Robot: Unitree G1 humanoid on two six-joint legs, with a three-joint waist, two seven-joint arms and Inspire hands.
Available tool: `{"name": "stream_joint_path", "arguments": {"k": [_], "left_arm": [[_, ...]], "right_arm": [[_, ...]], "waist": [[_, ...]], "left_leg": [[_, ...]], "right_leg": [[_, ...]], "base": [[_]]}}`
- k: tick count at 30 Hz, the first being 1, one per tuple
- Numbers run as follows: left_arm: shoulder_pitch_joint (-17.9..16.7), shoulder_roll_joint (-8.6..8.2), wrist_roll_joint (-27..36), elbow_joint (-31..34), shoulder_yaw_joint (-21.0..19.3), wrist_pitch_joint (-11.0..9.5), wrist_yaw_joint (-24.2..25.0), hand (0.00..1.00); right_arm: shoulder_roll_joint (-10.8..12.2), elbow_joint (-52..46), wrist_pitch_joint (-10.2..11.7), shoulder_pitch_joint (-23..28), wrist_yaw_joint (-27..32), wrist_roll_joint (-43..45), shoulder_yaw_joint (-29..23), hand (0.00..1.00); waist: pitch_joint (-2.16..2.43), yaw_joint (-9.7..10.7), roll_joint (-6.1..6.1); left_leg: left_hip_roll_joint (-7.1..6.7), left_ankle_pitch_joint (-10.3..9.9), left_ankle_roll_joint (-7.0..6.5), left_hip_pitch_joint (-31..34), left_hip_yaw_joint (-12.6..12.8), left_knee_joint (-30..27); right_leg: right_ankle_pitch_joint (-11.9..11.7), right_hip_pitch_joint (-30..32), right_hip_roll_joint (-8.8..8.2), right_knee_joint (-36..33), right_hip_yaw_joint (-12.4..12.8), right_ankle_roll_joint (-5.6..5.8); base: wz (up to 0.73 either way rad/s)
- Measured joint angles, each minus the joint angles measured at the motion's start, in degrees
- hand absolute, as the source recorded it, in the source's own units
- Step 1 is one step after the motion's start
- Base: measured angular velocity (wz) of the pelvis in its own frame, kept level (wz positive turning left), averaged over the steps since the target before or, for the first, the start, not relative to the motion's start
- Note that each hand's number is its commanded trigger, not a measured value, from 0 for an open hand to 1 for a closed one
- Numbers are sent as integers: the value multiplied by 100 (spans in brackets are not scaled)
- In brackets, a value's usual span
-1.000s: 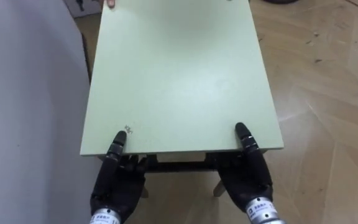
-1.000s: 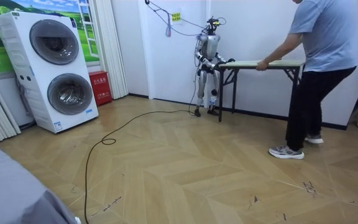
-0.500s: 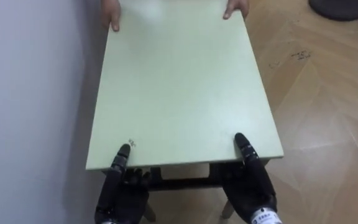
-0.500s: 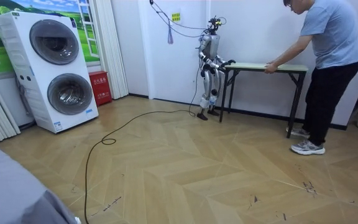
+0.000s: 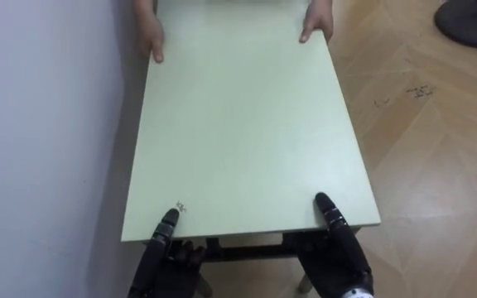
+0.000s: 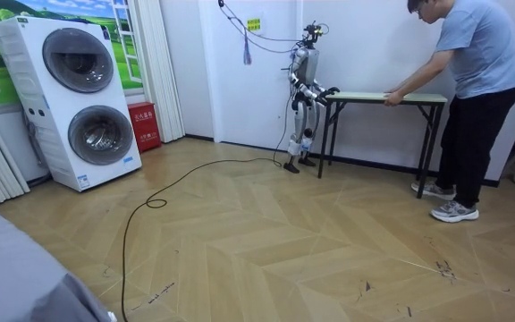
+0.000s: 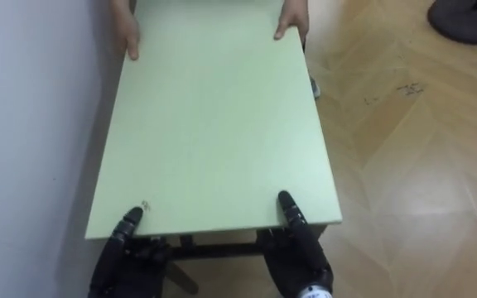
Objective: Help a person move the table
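**Table held at both ends beside a white wall**

The table (image 5: 238, 132) is stood lengthwise along a white wall (image 5: 40, 124), which is at the robot's left. Its pale green top is seen from above between the robot and a person (image 6: 472, 89). One small dark mark is printed near the near left corner – too small to be read.

The near edge is gripped by both robot hands. The thumb of the left hand (image 5: 166, 258) is laid flat on the top, and its dark fingers are curled beneath the edge. The right hand (image 5: 339, 255) is set the same way, thumb above and fingers tucked under, where their tips are hidden by the board.

At the far end, the person's hand (image 5: 150, 37) is placed on the wall-side corner and the person's other hand (image 5: 315, 21) on the open corner; the arms are cut off by the frame.

In the room view the table (image 6: 387, 97) is seen against the wall on dark legs. Whether the legs are clear of the wood floor (image 5: 437, 149) cannot be told.

A yellow sign (image 6: 253, 24) on the wall and a red box (image 6: 144, 125) beside stacked washing machines (image 6: 70, 98) carry writing that cannot be made out. A dark round base (image 5: 470, 21) is cut off at the upper right.
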State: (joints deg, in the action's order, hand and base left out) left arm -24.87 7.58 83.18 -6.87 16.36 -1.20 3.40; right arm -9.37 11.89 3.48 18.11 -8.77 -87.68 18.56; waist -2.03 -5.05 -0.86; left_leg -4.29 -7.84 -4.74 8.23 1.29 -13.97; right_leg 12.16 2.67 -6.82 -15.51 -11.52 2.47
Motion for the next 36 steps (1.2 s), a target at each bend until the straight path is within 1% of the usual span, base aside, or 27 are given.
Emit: {"name": "stream_joint_path", "arguments": {"k": [3,6,11,16,18,20,22,25,26,27,28,31,32,33,34,35,36], "left_arm": [[-22,0,-54,-1,-3,3,2,100],[-65,0,-89,0,-3,10,33,100],[-102,-5,-269,-63,-2,133,78,100],[-93,-16,-302,-214,-21,152,255,100],[-88,-25,-303,-266,-31,152,317,100],[-76,-48,-365,-332,-40,158,384,100],[-72,-52,-409,-343,-51,159,384,100],[-59,-52,-415,-414,-56,164,438,99],[-57,-52,-415,-431,-56,168,454,91],[-57,-52,-416,-438,-57,171,463,86],[-59,-52,-416,-443,-58,179,476,84],[-57,-52,-484,-520,-104,248,564,72],[-56,-51,-538,-546,-118,260,585,64],[-43,-40,-802,-580,-142,269,598,55],[-32,4,-1170,-608,-154,279,599,35],[-28,37,-1490,-612,-173,283,599,0],[-23,50,-1645,-612,-181,283,603,0]], "right_arm": [[12,29,-27,0,0,2,-12,100],[14,68,-57,1,-8,2,-27,100],[87,338,-58,-6,-135,4,-126,100],[120,463,-80,-6,-252,25,-146,100],[133,499,-95,-6,-281,41,-156,100],[145,549,-104,-12,-281,57,-175,100],[173,582,-105,-13,-281,98,-190,100],[220,620,-114,-11,-281,205,-233,100],[219,623,-115,-4,-281,207,-233,100],[220,622,-115,-1,-290,216,-232,100],[219,622,-114,3,-310,225,-234,100],[220,622,-114,12,-321,252,-241,100],[219,623,-114,13,-321,255,-242,100],[219,626,-120,12,-321,269,-241,98],[212,627,-128,11,-321,280,-246,84],[210,627,-144,11,-321,292,-248,53],[210,627,-153,11,-321,298,-253,30]], "waist": [[-10,9,16],[-10,24,23],[-4,42,34],[-1,47,36],[4,48,45],[22,45,71],[30,39,87],[34,39,78],[36,39,75],[40,41,69],[47,41,58],[67,44,26],[71,47,21],[75,60,14],[82,69,3],[87,76,-5],[88,78,-6]], "left_leg": [[-1,0,0,-41,2,40],[0,0,-1,-85,8,55],[4,0,-1,-231,33,130],[12,0,1,-302,36,171],[10,0,1,-323,36,181],[9,0,1,-333,42,187],[10,0,1,-340,42,187],[7,0,0,-387,40,222],[5,0,0,-396,40,226],[4,0,0,-397,42,231],[6,0,1,-389,46,232],[6,0,0,-395,48,237],[6,0,0,-396,48,237],[6,0,0,-396,48,237],[6,0,0,-397,47,237],[6,0,0,-398,47,239],[5,0,0,-400,48,241]], "right_leg": [[-14,-36,3,35,6,6],[-27,-78,8,83,23,12],[-39,-223,23,171,30,10],[-42,-289,34,196,32,7],[-42,-303,30,198,29,7],[-42,-309,28,198,20,7],[-42,-318,29,199,19,7],[-42,-354,27,216,20,7],[-43,-366,27,225,18,8],[-47,-377,29,256,11,13],[-55,-379,32,281,5,12],[-56,-380,32,282,11,11],[-56,-380,32,283,13,11],[-56,-380,31,284,12,11],[-56,-381,31,285,13,11],[-56,-381,30,285,13,11],[-57,-381,30,285,14,11]], "base": [[0],[-2],[-1],[0],[0],[0],[0],[0],[0],[0],[0],[0],[0],[0],[0],[0],[0]]}}
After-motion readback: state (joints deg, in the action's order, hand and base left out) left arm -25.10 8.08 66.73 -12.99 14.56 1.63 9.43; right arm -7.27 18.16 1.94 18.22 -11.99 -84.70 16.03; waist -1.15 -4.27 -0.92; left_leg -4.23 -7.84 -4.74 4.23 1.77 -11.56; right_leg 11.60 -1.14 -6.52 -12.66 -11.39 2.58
